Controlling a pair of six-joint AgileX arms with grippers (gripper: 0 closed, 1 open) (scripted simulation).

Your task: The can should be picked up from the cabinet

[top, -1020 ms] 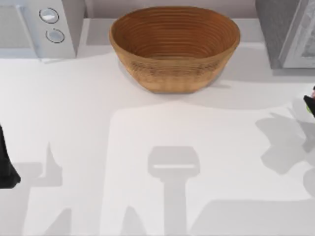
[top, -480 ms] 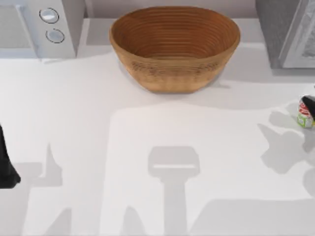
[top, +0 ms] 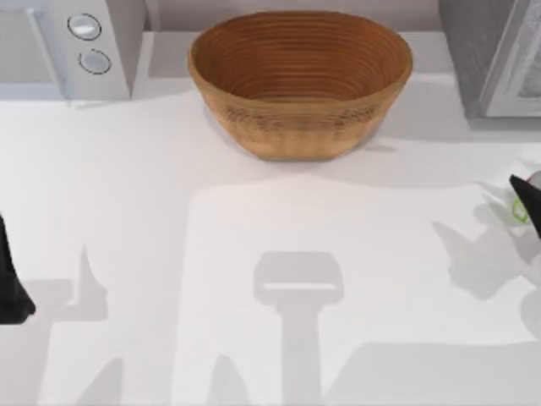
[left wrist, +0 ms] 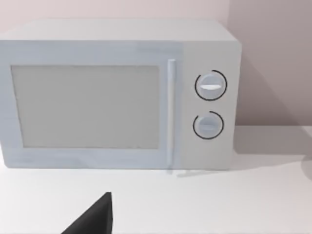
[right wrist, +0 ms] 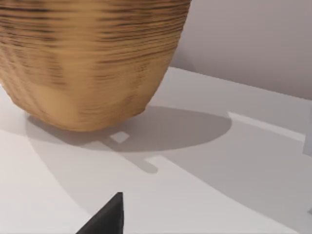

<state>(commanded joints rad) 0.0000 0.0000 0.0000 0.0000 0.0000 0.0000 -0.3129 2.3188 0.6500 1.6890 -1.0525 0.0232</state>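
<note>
1. the top view shows the wicker basket (top: pixel 300 80) at the back middle of the table (top: pixel 254 211), the microwave (top: pixel 72 46) at the back left corner and the grey cabinet (top: pixel 494 55) at the back right corner.
2. the left wrist view faces the microwave's door and two dials; the right wrist view faces the basket's side and its shadow.
3. the right gripper (top: pixel 528 199) sits at the table's right edge, just in front of the cabinet, mostly cut off by the frame; i cannot tell how its fingers stand.
4. a pale can (top: pixel 517 210) with a green mark lies against that gripper, largely hidden.
5. the left gripper (top: pixel 13 288) rests at the left edge; its fingers cannot be made out.
6. the wide middle of the table is bare; the basket's visible inside holds nothing.
</note>
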